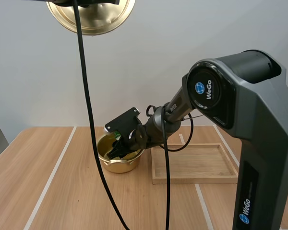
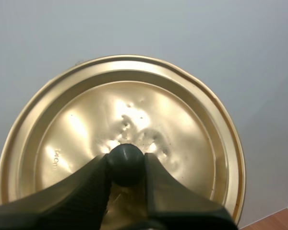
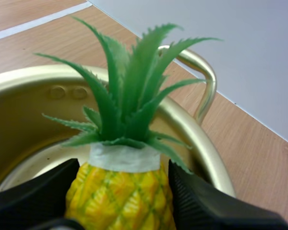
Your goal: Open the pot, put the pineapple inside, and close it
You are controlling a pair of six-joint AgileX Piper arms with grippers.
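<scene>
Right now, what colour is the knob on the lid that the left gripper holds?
Black knob on the gold lid; best in the left wrist view.

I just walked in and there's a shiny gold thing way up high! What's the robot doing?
The robot's left hand holds the gold lid by its black knob, high above the table. Its right hand grips the pineapple at the mouth of the open pot. A wooden tray lies beside the pot. The pineapple is not yet let go.
</scene>
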